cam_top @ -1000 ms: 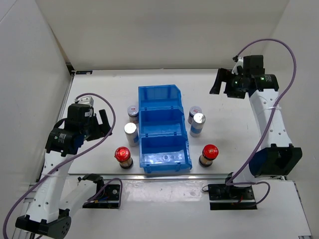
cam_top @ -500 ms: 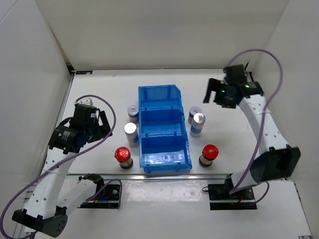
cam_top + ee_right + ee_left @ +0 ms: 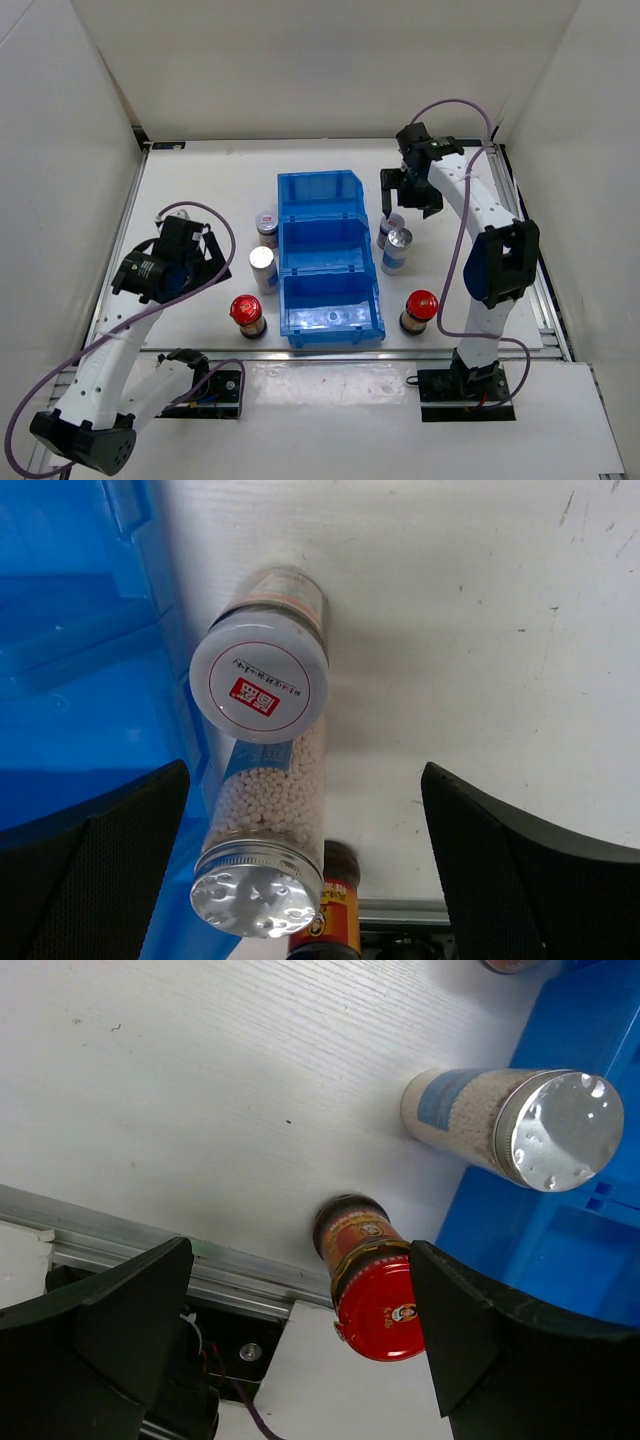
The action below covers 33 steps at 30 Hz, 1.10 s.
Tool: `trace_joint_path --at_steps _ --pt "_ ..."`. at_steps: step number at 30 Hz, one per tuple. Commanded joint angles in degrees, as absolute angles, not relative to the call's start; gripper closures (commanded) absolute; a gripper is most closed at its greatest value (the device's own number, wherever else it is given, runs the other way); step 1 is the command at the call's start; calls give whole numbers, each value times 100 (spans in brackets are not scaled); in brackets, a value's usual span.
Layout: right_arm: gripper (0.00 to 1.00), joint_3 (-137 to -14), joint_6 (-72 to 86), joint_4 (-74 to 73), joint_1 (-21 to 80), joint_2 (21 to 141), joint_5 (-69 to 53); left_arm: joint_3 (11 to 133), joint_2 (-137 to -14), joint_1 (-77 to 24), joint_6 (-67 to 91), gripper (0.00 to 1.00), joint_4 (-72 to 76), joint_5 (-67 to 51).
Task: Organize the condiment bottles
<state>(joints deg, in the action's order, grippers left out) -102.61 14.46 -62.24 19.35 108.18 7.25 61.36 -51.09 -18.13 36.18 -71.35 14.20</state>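
Six bottles stand beside the blue bin (image 3: pixel 330 262). On its left are a short red-marked cap bottle (image 3: pixel 266 222), a plain silver-capped bottle (image 3: pixel 262 261) and a red-capped bottle (image 3: pixel 246 310). On its right are a short red-marked cap bottle (image 3: pixel 390 228), a silver-capped bottle (image 3: pixel 399 241) and a red-capped bottle (image 3: pixel 421 304). My left gripper (image 3: pixel 207 262) is open and empty, left of the left bottles. In its wrist view the red-capped bottle (image 3: pixel 372 1285) lies between the fingers. My right gripper (image 3: pixel 408 205) is open, above the right short bottle (image 3: pixel 260 680).
The bin has three empty compartments and also shows in the left wrist view (image 3: pixel 590 1200) and the right wrist view (image 3: pixel 80 630). White walls enclose the table on three sides. A metal rail (image 3: pixel 130 1240) runs along the front edge.
My right arm has swung from the back right corner leftward and forward to above the right-hand bottles. My left gripper has shifted slightly forward and right, toward the left red-capped bottle.
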Motion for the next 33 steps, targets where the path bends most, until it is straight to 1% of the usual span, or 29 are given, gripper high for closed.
trace_joint_path --at_steps 1,8,12,14,16,19,20,22,23,25,26,28,29,31,32,33 --pt "0 -10521 1292 -6451 2030 10802 615 6109 -5080 -1828 3700 0 -6935 1318" --pt "0 -10450 1239 -6231 2030 11197 238 6108 -5238 -1828 3876 0 -7005 1556" --pt "0 -10310 1239 -6117 2083 11425 237 6108 -5177 -1828 3990 0 -7005 1679" --pt "4 -10310 1292 -6117 2153 11583 631 6108 -5177 -1828 4051 0 -7005 1793" --pt "4 -10310 1292 -6117 2241 11672 922 6108 -5177 -1828 4122 0 -7057 1942" --pt "9 -10362 1292 -6117 2294 11830 984 6108 -5238 -1828 4175 0 -7058 2013" --pt "15 -10362 1240 -6117 2294 11900 984 6108 -5238 -1828 4175 0 -7058 2013" --pt "20 -10467 1239 -6064 2294 11962 984 6108 -5238 -1828 4175 0 -7058 2013" --pt "25 -10468 1239 -6012 2294 12023 906 6108 -5238 -1828 4175 0 -7058 2013" --pt "29 -10616 1187 -6012 2294 12076 905 6108 -5238 -1828 4175 0 -7058 1960" --pt "37 -10617 1187 -6012 2294 12076 905 6108 -5238 -1828 4123 0 -7058 1960" --pt "49 -10670 1247 -6012 2294 12076 1132 6108 -5160 -1828 4122 0 -7058 1960" --pt "58 -10722 1248 -6012 2294 12076 1212 6108 -5159 -1828 4122 0 -7058 1960" --pt "65 -10723 1301 -6012 2294 11910 1414 6108 -5011 -1828 4122 0 -7058 1960" --pt "73 -10792 1301 -6012 2294 11744 1685 6108 -5010 -1828 4122 0 -7058 1960" --pt "77 -10863 1301 -6012 2355 11655 1844 6108 -5010 -1828 4122 0 -7058 1960"
